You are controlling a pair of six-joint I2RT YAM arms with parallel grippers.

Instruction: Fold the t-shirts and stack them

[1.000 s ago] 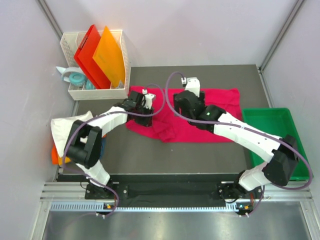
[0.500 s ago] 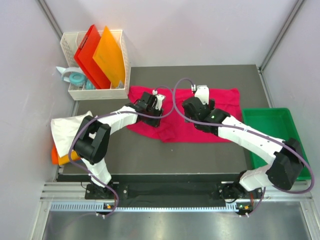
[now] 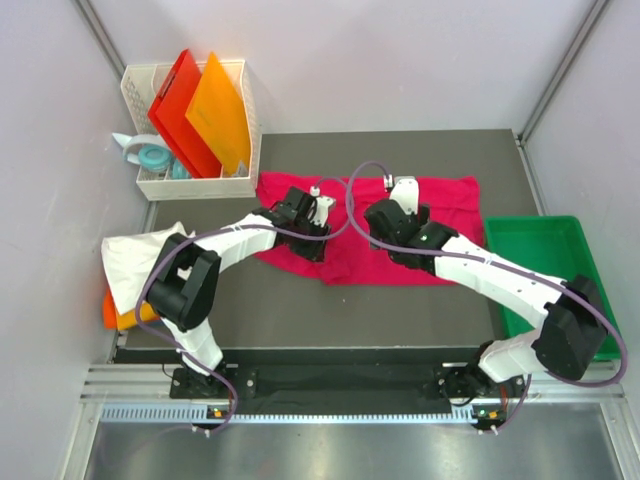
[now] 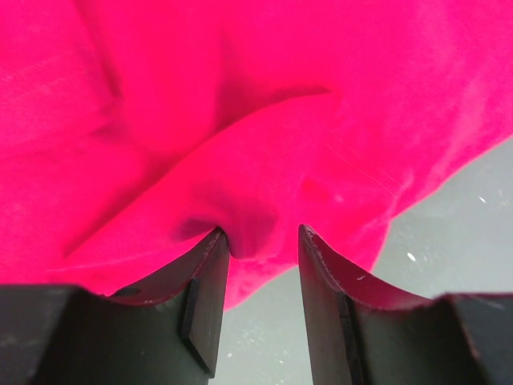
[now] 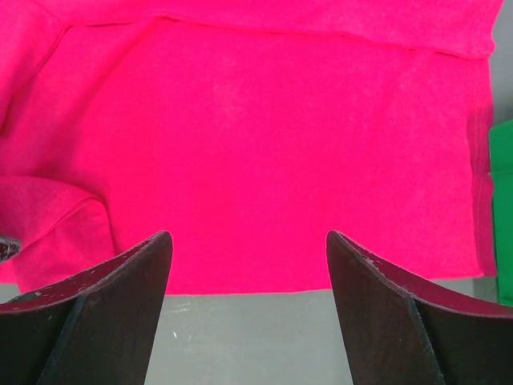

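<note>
The crimson-pink t-shirt (image 3: pixel 440 225) lies spread across the far half of the dark table, its left part bunched into a fold (image 3: pixel 335 262). My left gripper (image 3: pixel 312 232) sits low over that bunched left part. In the left wrist view it (image 4: pixel 263 241) is narrowly open, and a ridge of the pink cloth (image 4: pixel 264 160) bulges at the fingertips without being pinched. My right gripper (image 3: pixel 393 212) hovers over the shirt's middle. It (image 5: pixel 248 241) is wide open and empty, above the shirt's (image 5: pixel 264 144) near edge. A white shirt (image 3: pixel 130 255) lies on an orange one (image 3: pixel 112 312) at the left edge. The blue one is hidden.
A white basket (image 3: pixel 195 185) at the far left holds a red board (image 3: pixel 178 112) and an orange board (image 3: pixel 220 110), with tape rolls (image 3: pixel 150 155) beside it. A green bin (image 3: pixel 545 265) stands at the right edge and also shows in the right wrist view (image 5: pixel 505 208).
My left gripper has slid to the right along the shirt's left part, bunching the cloth inward. My right gripper has shifted a little to the right and nearer.
</note>
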